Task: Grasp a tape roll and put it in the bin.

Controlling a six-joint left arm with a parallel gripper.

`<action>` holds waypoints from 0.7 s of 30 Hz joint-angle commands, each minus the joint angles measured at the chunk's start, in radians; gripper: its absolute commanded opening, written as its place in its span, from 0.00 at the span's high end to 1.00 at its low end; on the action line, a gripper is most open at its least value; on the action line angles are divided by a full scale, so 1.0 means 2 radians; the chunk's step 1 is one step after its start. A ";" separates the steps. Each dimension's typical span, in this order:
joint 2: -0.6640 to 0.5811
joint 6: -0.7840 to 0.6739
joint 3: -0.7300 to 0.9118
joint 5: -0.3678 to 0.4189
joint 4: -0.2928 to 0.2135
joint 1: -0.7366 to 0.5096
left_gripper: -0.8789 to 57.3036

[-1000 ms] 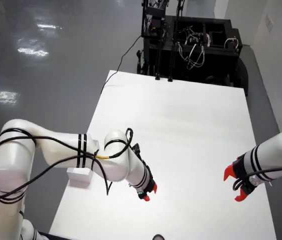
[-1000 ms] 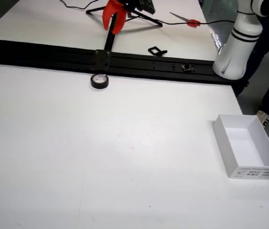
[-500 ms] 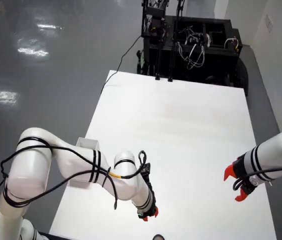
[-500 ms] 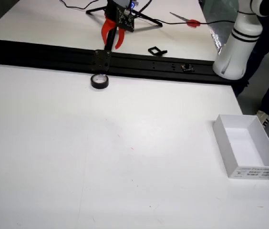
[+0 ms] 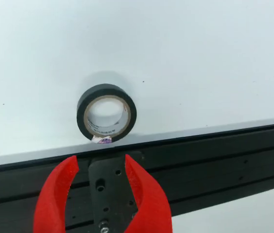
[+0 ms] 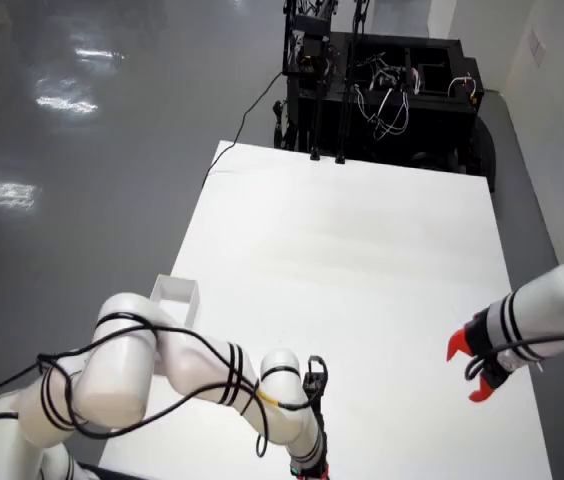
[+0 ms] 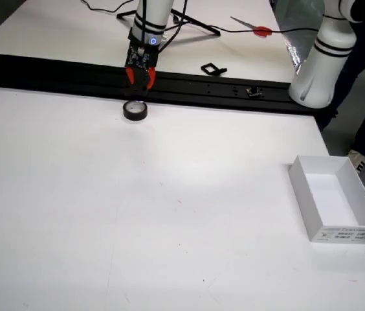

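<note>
Approach step: the gripper point(image 5: 100, 187) hangs with jaws spread, just short of the tape roll point(image 5: 106, 113) lying flat on the bench point(image 7: 169, 214). Next it must lower the jaws astride the roll and close, then carry it to the bin point(image 7: 334, 197) far right in the front view.

Lighting: bright, even, overhead.
Glare streaks on the grey floor point(image 6: 72, 90); soft shadows on the table point(image 7: 169, 214); all views sharp.

In the view from the table's far end, the tape roll point(image 7: 135, 110) lies on the surface point(image 7: 169, 214) at eleven o'clock, the bin point(image 7: 335, 206) at three o'clock.
</note>
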 commanded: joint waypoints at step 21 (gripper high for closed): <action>0.080 0.012 0.005 -0.053 -0.012 -0.007 0.64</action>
